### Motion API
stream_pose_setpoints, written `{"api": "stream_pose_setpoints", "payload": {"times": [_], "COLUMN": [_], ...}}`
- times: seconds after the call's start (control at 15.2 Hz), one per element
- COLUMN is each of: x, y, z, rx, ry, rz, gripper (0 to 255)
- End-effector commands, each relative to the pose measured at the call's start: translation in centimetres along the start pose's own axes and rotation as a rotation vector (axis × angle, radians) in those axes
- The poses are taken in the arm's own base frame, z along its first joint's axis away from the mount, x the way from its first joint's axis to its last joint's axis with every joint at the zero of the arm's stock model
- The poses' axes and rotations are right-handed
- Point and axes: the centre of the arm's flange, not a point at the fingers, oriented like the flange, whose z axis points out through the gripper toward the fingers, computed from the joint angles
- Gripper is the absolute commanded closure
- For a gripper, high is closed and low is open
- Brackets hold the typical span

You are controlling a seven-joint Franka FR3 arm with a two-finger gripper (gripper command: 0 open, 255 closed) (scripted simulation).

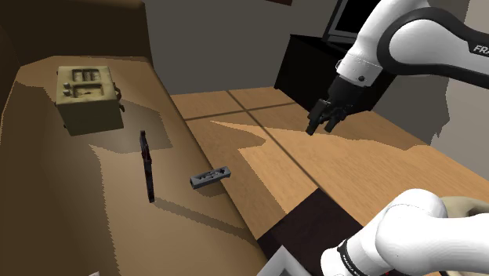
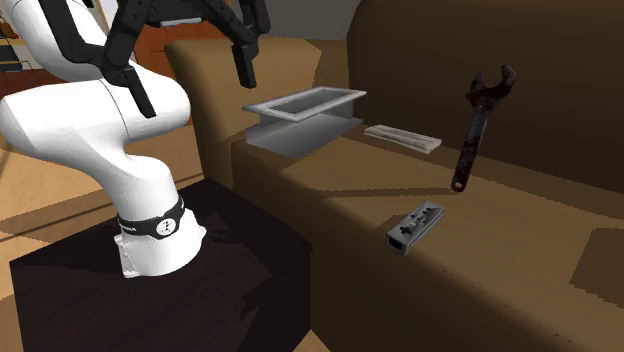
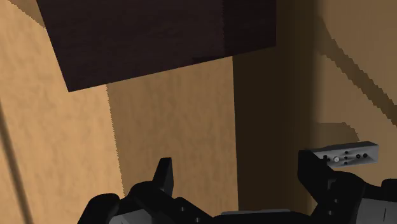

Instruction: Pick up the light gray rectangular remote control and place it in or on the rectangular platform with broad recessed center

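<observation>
The light gray remote [image 1: 210, 176] lies flat on the brown sofa seat near its front edge, also seen as the remote [image 2: 415, 226] in the second exterior view. The gray rectangular platform [image 2: 305, 115] with a recessed center stands on the seat by the armrest, nearer the stand than the remote; its corner [image 1: 278, 263] peeks in at the shoulder view's bottom. My gripper [image 1: 321, 121] hangs open and empty above the wood floor, well off the sofa. In the wrist view the gripper [image 3: 238, 175] has its fingers apart, and the remote [image 3: 347, 154] shows beyond one fingertip.
A dark wrench [image 1: 146, 165] stands upright on the seat beyond the remote, and a beige box [image 1: 88, 98] sits further along. A flat white object [image 2: 402, 137] lies between platform and wrench. The dark stand [image 2: 150, 290] adjoins the sofa front.
</observation>
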Motion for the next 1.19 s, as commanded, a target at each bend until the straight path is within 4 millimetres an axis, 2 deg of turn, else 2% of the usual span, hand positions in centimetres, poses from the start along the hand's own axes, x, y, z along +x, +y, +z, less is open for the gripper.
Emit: {"api": "stream_pose_setpoints", "payload": {"times": [0.0, 0.26, 0.53, 0.79, 1.12], "x": [0.0, -1.4, -1.7, -1.0, 1.3], "y": [0.0, -4.4, -8.9, -13.4, -18.5], "z": [0.0, 3.0, 6.1, 9.2, 13.2], "rx": [0.000, -0.010, -0.021, -0.031, -0.044], "ry": [0.000, 0.019, 0.038, 0.058, 0.082], "rz": [0.000, 0.218, 0.436, 0.655, 0.928], "gripper": [0, 0, 0, 0, 0]}}
